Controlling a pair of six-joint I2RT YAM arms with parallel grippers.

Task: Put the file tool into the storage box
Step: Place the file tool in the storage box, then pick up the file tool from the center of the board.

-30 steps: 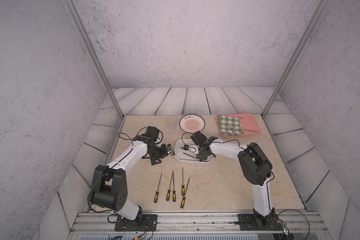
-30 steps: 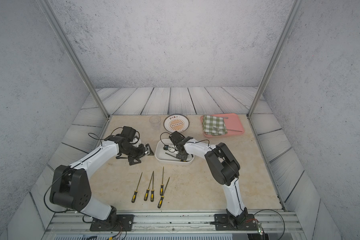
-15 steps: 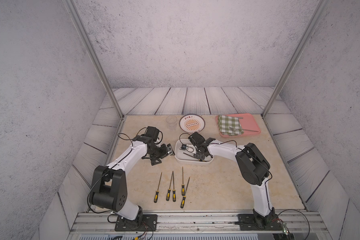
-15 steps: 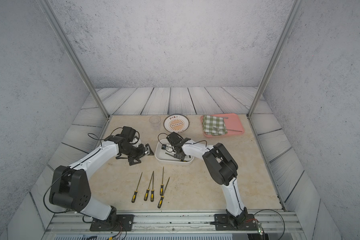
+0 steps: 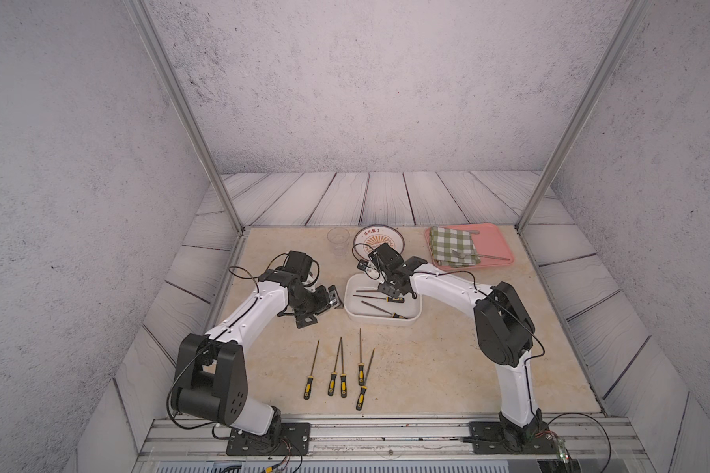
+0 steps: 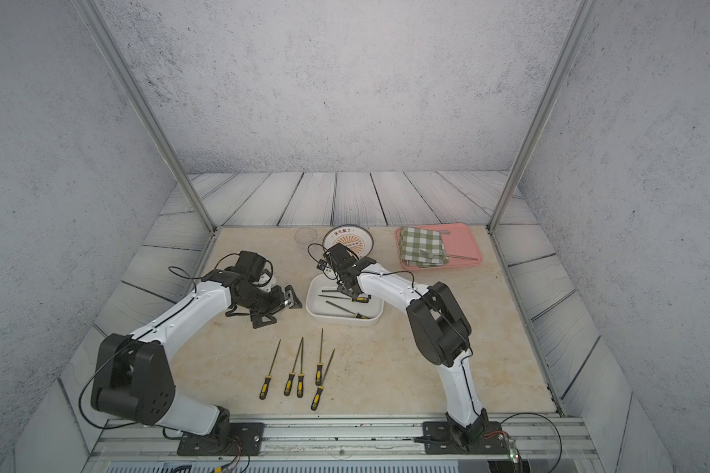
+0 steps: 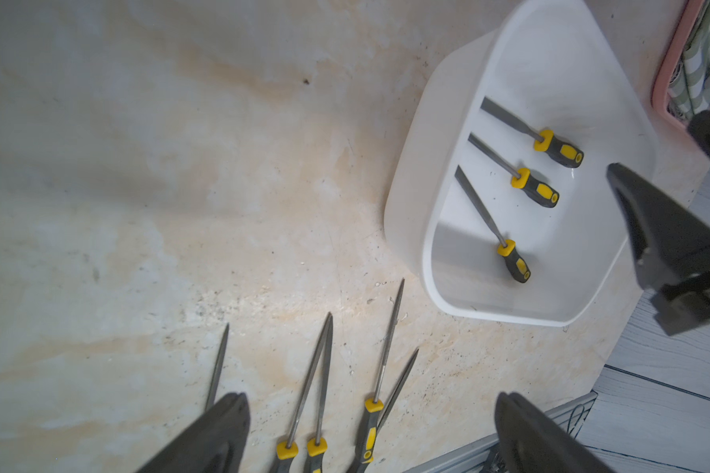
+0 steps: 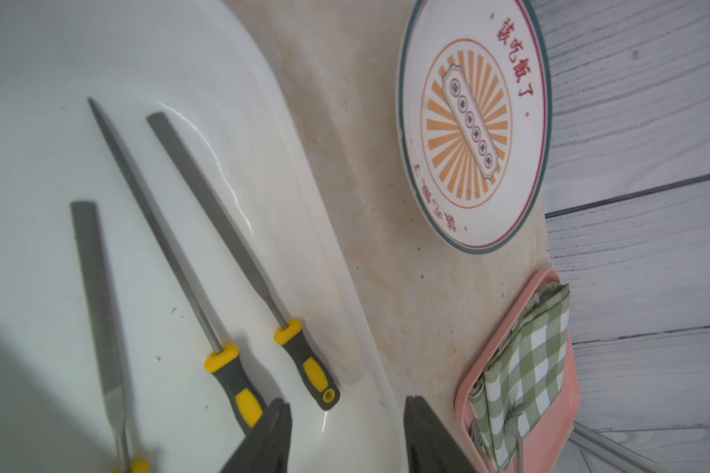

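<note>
Box: the white box (image 5: 382, 321) sits mid-table between the two arms.
Files inside: three files (image 7: 535, 189) lie flat on the box floor, side by side but apart, with their yellow-and-grey handles toward the right arm.
Files outside: five files (image 5: 343, 384) lie on the table in front of the box, handles toward the arm bases.
Right gripper: the right gripper (image 8: 347, 413) hangs over the far side of the box, jaws apart with nothing between them. Both fingers are well above the files.
Left gripper: the left gripper (image 7: 369, 403) hangs well above the table beside the box's left wall, jaws wide apart and empty.
Behind: a plate (image 5: 380, 241), a glass (image 5: 338, 239) and a pink tray (image 5: 494, 245) holding a checked cloth (image 5: 453, 245) and a fork (image 5: 472, 254).
</note>
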